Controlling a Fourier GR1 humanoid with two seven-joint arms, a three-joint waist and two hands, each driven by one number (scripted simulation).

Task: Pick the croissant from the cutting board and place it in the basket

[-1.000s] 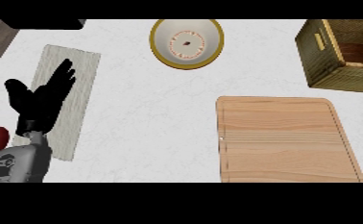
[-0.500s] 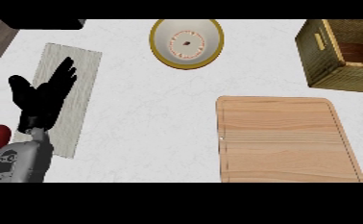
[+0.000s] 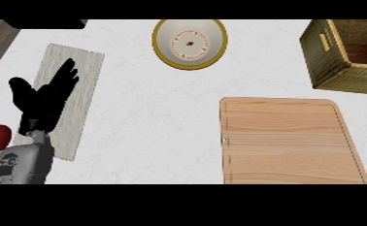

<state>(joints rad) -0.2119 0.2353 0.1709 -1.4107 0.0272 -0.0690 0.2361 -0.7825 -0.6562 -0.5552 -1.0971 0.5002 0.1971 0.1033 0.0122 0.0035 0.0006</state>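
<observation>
No change from half a second back: the left hand point(image 3: 44, 99) hangs at the left of the frame over the pale mat point(image 3: 80, 70), fingers straight and spread, holding nothing. The croissant doesn't show in this view, so its place and long axis can't be told. Cutting board point(image 3: 287, 142) lower right, basket point(image 3: 326, 60) upper right, plate point(image 3: 169, 50) top centre.

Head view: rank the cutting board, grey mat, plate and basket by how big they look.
1. cutting board
2. grey mat
3. plate or basket: unsure, since the basket is cut off at the view's edge.
</observation>
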